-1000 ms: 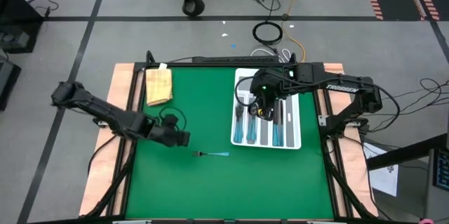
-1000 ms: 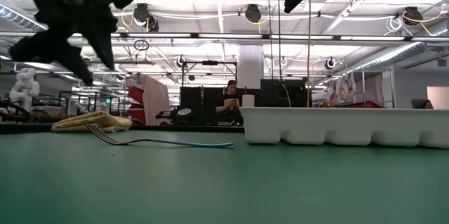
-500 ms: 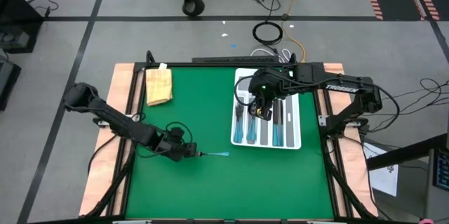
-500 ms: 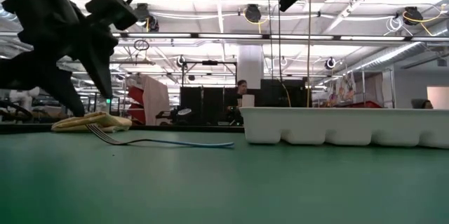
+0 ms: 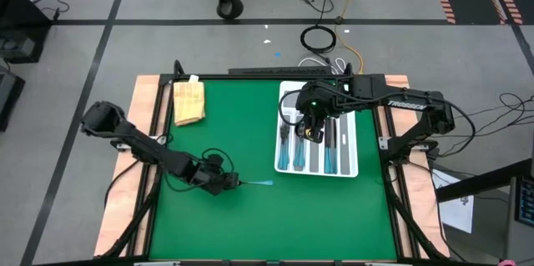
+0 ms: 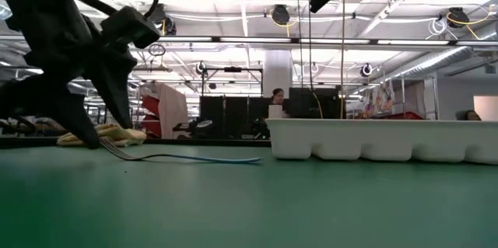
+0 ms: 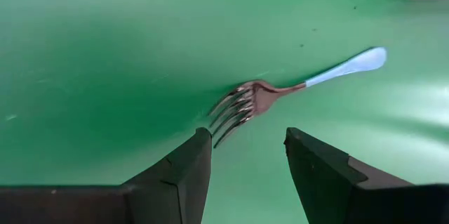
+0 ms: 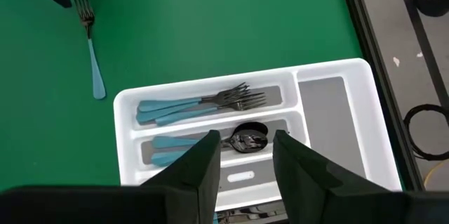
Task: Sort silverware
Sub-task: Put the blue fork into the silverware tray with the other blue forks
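A white plastic slotted organiser tray (image 5: 350, 168) lies directly under the right jaws. A folded yellow cloth (image 5: 188, 101) lies on the green table mat (image 5: 242, 137), well away from both jaws.

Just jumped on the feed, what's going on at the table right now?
Silverware sorting is nearly done. One fork lies loose on the green mat; the rest shows in the white tray. The left hand is down at the mat, open, its fingers either side of the fork's tines, nothing gripped yet. The right hand hovers above the tray's spoon slot, holding nothing that can be seen. A folded yellow cloth sits at the mat's far left corner.
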Controlling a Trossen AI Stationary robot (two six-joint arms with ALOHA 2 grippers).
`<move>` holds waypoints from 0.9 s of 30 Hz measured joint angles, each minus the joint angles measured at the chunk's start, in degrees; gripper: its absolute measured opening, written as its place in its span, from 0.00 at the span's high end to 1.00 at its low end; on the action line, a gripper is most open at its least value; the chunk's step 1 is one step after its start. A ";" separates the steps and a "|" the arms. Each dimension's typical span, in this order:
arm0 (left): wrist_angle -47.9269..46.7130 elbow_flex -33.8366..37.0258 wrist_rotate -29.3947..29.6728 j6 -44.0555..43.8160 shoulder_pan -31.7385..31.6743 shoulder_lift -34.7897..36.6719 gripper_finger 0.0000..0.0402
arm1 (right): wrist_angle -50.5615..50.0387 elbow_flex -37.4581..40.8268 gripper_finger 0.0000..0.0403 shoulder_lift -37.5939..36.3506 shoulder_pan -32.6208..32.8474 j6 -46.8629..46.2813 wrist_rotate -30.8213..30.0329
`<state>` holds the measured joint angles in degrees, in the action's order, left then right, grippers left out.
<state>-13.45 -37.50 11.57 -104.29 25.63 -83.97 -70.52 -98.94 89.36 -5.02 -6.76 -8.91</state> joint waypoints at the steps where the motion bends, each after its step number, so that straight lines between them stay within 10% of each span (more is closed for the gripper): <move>1: 0.67 0.00 0.20 0.00 -0.07 -0.39 0.53 | 0.02 0.00 0.71 0.00 0.00 0.00 0.00; 27: 5.66 1.30 9.09 5.17 -2.31 -7.36 0.97 | 0.00 0.00 0.71 0.00 0.31 -0.61 0.00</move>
<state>-7.78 -36.20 20.67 -99.12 23.31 -91.33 -70.51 -98.94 89.36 -4.71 -7.37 -8.91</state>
